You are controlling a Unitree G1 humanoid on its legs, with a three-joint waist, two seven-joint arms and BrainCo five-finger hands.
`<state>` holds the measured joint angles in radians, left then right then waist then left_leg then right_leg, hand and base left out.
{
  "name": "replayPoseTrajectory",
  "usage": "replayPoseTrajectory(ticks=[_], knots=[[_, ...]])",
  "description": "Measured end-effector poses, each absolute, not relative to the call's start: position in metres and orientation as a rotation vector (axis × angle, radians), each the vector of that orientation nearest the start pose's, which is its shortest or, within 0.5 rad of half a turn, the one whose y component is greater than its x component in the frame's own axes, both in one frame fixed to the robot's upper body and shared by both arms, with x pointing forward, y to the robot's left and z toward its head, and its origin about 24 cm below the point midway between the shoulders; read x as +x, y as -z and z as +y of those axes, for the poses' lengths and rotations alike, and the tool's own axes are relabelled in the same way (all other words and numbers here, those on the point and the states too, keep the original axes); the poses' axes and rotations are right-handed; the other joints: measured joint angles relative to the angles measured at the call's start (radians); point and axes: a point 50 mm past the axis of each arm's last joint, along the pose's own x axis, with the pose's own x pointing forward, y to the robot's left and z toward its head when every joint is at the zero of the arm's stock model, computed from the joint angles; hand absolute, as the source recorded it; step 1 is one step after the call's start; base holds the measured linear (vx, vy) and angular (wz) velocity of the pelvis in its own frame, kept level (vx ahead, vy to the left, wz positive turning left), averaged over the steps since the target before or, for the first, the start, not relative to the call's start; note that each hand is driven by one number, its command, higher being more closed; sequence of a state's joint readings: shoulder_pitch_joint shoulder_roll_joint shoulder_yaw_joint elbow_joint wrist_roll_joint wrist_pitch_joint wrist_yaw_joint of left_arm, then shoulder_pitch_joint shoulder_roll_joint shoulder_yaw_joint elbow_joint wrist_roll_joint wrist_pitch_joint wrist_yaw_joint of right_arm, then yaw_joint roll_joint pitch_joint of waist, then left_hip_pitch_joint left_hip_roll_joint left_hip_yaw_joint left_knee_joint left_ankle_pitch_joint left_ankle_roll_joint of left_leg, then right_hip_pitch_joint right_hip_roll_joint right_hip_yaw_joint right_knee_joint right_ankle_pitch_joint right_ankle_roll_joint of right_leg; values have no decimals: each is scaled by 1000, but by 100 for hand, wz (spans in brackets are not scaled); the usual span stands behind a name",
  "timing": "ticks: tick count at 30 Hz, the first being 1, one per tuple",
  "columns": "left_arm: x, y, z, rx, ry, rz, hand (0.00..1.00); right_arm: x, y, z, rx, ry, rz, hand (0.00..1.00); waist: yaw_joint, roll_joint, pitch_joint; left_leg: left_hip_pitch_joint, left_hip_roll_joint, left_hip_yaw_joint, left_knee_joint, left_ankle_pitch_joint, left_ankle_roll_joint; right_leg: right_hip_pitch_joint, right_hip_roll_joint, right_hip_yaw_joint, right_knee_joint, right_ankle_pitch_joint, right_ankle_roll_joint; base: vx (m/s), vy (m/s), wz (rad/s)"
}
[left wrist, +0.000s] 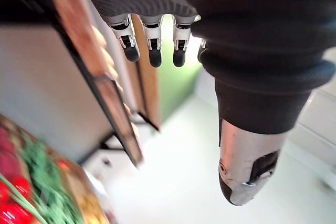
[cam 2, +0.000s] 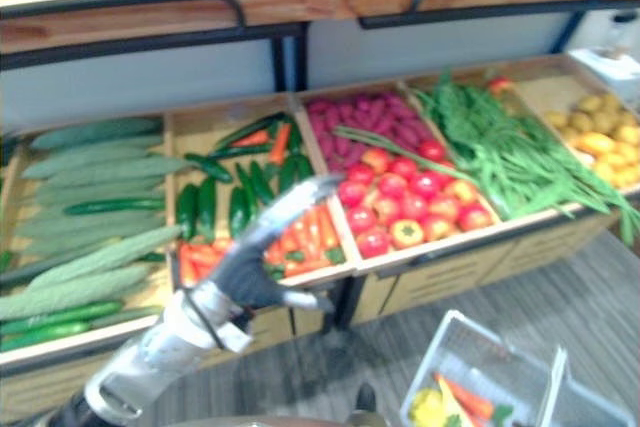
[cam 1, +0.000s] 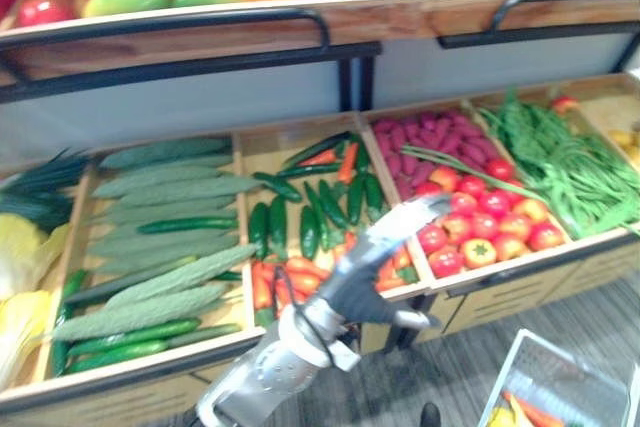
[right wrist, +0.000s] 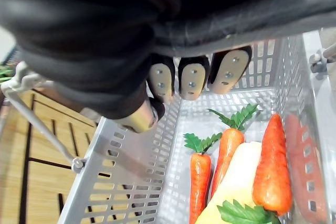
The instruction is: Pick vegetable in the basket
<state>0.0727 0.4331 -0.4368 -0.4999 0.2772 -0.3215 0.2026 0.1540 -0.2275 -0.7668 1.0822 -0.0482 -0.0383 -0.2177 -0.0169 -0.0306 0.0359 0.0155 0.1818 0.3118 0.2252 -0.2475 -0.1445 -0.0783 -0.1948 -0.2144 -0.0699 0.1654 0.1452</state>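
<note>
Left eye view: my left hand (cam 1: 365, 277) is tilted upward with fingers straight and empty, just above the carrots (cam 1: 268, 287) in their bin (cam 1: 272, 147). My right hand (right wrist: 191, 80) is curled round the handle (right wrist: 273, 17) of the basket (right wrist: 121, 171), with the basket carrots (right wrist: 273, 166) lying just below it.

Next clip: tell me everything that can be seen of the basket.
The basket is light grey, plastic by the look, rectangular and open on top, with slotted walls and bottom. A dark handle bar crosses above it, and the right hand has its fingers curled round that bar. In the eye views it shows low on the robot's right, over the grey floor, in front of the vegetable stand. Inside lie carrots, some with green tops, touching a pale yellow vegetable.
</note>
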Motion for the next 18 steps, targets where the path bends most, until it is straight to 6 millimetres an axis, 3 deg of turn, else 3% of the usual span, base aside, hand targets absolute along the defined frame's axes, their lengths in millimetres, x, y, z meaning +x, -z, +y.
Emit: replayPoseTrajectory(ticks=[5, 7, 11, 14, 17, 18], knots=[[190, -119, 145, 387, -6, -552, 0, -13, 151, -291, 241, 1192, 1179, 100, 27, -23, -16, -54, -22, -109, -33, 42, 10, 16, -13, -98, -11, -4, 2, 34, -20, 69], [191, -95, 172, 385, -192, -404, 0, -18, 157, -273, 308, 1221, 1209, 100, 46, -33, -29, -69, -24, -137, -48, 57, 10, 19, -12, -124, -18, -5, 0, 33, -31, 37], [185, -51, 211, 408, -448, -151, 0, -18, 161, -262, 322, 1213, 1217, 100, 48, -59, -39, -80, -24, -165, -52, 66, 10, 31, -12, -161, -17, -14, 0, 7, -22, 26], [174, -29, 230, 412, -595, -34, 0, -10, 162, -254, 296, 1168, 1204, 100, 49, -70, -49, -79, -23, -164, -51, 66, 10, 33, -13, -163, -17, -14, 0, 2, -5, 2], [157, 9, 247, 419, -742, 164, 0, -1, 162, -250, 249, 1123, 1185, 100, 48, -69, -57, -63, -20, -158, -53, 66, 11, 47, -13, -167, -17, -17, -3, -3, -5, -1], [146, 28, 253, 445, -789, 270, 0, -1, 161, -250, 237, 1129, 1170, 100, 47, -56, -65, -53, -19, -155, -63, 67, 9, 52, -12, -166, -20, -17, -4, 3, -19, -5]])
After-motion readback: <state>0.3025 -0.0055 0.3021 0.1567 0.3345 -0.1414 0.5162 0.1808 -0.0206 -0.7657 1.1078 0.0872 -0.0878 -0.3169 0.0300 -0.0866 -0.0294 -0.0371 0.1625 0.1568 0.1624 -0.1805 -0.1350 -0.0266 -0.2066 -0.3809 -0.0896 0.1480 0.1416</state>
